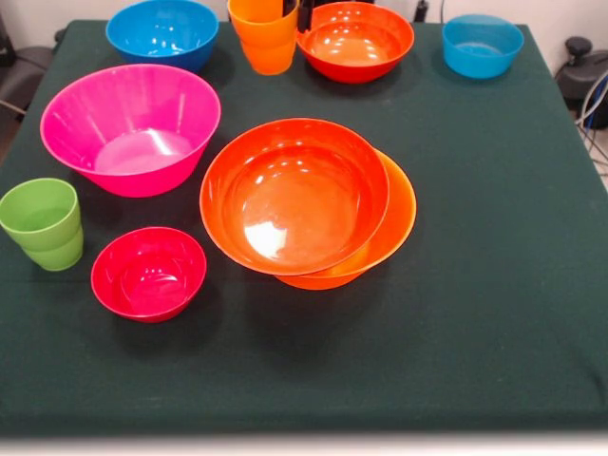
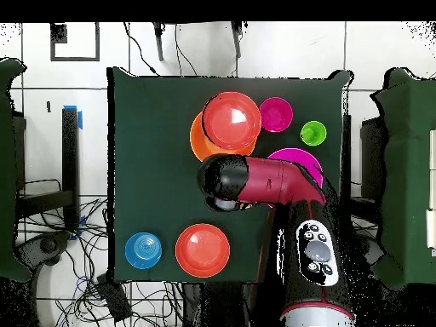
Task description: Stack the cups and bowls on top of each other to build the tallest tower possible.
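Glossy plastic all round, so I judge every piece light, stiff and slippery, best pinched over a thin rim rather than round the smooth outside.

My tower sits mid-table: a red-orange bowl resting mouth-up, off-centre to the left and slightly tilted, on the widest orange bowl, whose rim shows on the right and near sides. Its axis is upright but the top bowl's lean looks like a risk to me.

To its left stands the pink bowl, mouth up; near-left of that the light green cup, upright with the narrow end down, and just beside it the small crimson bowl. Along the far edge, left to right: a blue bowl, the orange cup held up in the air by my gripper, another red-orange bowl, then a smaller blue bowl well apart at the far right.

From overhead my arm lies across the pink bowl. My gripper is closed on the orange cup. In the front view only dark bits show at the far edge.

For the cups, I would take one wall at the lip, long axis kept vertical.
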Robot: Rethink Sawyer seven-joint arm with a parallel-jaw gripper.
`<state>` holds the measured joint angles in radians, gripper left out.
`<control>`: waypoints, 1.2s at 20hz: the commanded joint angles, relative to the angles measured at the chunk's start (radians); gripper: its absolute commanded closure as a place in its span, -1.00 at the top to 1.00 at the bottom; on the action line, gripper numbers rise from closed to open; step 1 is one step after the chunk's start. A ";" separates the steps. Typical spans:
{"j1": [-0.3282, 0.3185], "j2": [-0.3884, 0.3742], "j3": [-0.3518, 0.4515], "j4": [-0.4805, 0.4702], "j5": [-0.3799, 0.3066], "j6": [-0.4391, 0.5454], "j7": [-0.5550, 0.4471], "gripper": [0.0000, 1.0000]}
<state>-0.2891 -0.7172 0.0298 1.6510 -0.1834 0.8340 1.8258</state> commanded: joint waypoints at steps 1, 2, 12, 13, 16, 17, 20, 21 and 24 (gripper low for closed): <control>0.012 0.029 0.117 -0.133 -0.008 0.086 -0.049 -1.00; 0.013 0.033 0.117 -0.145 -0.009 0.095 -0.048 -1.00; 0.015 0.062 0.139 -0.238 -0.004 0.153 -0.052 -1.00; 0.014 0.062 0.141 -0.240 -0.003 0.154 -0.052 -1.00; 0.011 0.066 0.149 -0.245 0.002 0.147 -0.046 -1.00; 0.009 0.066 0.153 -0.241 0.004 0.136 -0.045 -1.00; 0.005 0.061 0.152 -0.218 0.004 0.089 -0.029 -1.00; 0.003 0.070 0.154 -0.220 0.012 0.087 -0.018 -1.00; 0.003 0.077 0.156 -0.241 0.016 0.097 -0.013 -1.00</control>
<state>-0.2891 -0.7090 0.0923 1.4468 -0.1772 0.8919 1.8258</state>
